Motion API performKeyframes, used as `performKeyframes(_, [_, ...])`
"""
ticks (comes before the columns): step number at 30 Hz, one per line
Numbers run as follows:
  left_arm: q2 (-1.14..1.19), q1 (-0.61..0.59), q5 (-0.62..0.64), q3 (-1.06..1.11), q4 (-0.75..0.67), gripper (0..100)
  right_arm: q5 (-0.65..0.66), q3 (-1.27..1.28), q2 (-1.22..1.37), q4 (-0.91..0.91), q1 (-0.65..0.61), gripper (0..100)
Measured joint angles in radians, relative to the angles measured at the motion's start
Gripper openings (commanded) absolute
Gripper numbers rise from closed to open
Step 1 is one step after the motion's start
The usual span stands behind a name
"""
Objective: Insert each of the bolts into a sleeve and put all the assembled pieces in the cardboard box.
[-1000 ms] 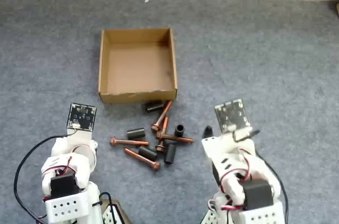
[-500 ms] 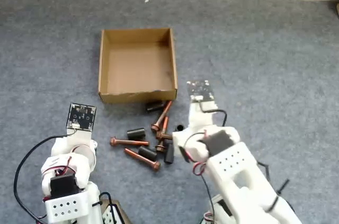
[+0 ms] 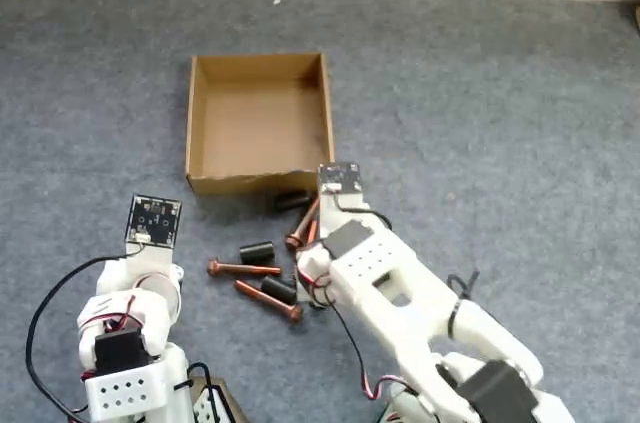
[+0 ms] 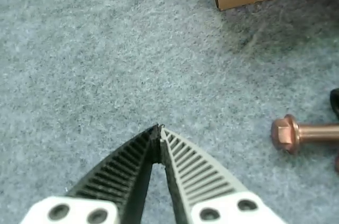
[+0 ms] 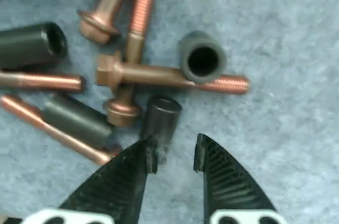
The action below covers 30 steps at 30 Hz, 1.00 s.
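Several copper bolts [image 3: 245, 268] and black sleeves [image 3: 257, 251] lie in a loose pile on the grey carpet, just in front of the cardboard box [image 3: 192, 123]. My right arm [image 3: 370, 263] stretches over the right part of the pile. In the right wrist view my right gripper [image 5: 175, 155] is open, with a lying black sleeve [image 5: 160, 121] at one fingertip and not gripped. Another sleeve [image 5: 201, 59] rests on a bolt [image 5: 159, 74]. My left gripper [image 4: 159, 130] is shut on nothing, over bare carpet left of the pile, near a bolt head [image 4: 287, 134].
The box holds nothing and its near wall [image 3: 255, 183] stands right behind the pile. One sleeve [image 3: 291, 201] lies close against that wall. Open carpet spreads to the right of the box and along the far side.
My right arm has swung from the lower right forward and to the left, until it is over the pile. The left arm, the box and the pile have not moved.
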Motion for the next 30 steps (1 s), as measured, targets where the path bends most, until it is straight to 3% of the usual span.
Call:
performKeyframes(10, [0.000,0.000,0.000,0.003,0.000,1,-0.060,-0.031,0.144,-0.064,-0.048,11.5])
performKeyframes(14, [0.000,0.000,0.000,0.003,0.000,1,-0.060,-0.041,0.209,-0.092,-0.048,1.2])
performKeyframes(19, [0.000,0.000,0.000,0.003,0.000,1,-0.020,-0.040,0.198,-0.091,-0.026,0.4])
performKeyframes(26, [0.000,0.000,0.000,0.003,0.000,1,0.081,-0.040,-0.049,0.051,0.038,0.5])
performKeyframes(30, [0.000,0.000,-0.100,-0.018,0.009,1,0.114,-0.012,-0.265,0.081,0.133,0.5])
